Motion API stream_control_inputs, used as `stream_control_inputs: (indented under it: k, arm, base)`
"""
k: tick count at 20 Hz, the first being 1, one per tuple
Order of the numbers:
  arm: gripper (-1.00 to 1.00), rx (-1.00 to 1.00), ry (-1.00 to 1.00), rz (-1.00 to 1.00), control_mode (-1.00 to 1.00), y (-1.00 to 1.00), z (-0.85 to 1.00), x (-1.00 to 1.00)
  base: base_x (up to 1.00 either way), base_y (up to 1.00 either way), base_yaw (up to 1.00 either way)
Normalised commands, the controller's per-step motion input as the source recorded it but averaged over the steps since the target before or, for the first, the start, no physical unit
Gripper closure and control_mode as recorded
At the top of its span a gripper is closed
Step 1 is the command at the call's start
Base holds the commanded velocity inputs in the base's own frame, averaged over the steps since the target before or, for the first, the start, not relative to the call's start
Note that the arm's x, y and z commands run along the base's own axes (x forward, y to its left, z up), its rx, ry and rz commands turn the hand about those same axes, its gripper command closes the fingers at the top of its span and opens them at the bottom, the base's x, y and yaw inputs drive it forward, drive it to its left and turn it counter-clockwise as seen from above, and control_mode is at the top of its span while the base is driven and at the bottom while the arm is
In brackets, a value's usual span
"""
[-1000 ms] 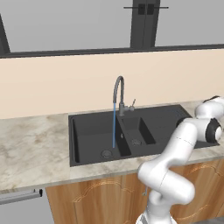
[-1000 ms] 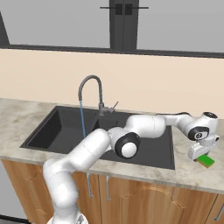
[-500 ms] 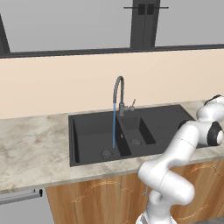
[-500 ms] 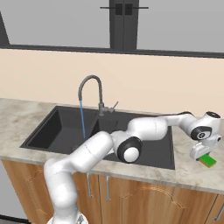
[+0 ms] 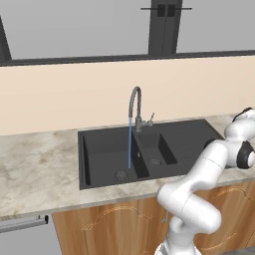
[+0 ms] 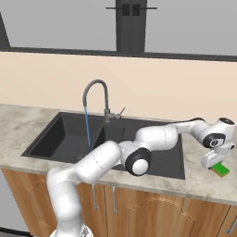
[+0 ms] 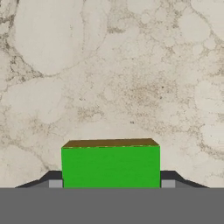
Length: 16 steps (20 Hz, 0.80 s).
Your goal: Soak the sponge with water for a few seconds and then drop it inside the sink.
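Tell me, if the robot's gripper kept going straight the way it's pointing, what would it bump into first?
The gripper points down with the green sponge already between its fingers. Going straight on, it would probably press the sponge into the marble counter just below.

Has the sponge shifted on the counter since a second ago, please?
No. The sponge lies on the marble counter right of the sink, as before.
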Motion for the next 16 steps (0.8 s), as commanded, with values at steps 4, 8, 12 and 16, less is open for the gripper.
stream_control_inputs:
  k: [4, 8, 12, 16]
  arm:
    - [1.00, 0.00, 0.01, 0.00, -1.00, 0.00, 0.29, 0.00]
    - [1.00, 0.00, 0.01, 0.00, -1.00, 0.15, 0.53, 0.00]
    - [1.00, 0.00, 0.00, 0.00, -1.00, 0.40, 0.38, 0.00]
    - [1.00, 0.00, 0.00, -0.02, -1.00, 0.71, 0.00, 0.00]
  base:
    - [0.00, 0.00, 0.00]
    - [0.00, 0.00, 0.00]
    - [0.00, 0.00, 0.00]
    - [0.00, 0.00, 0.00]
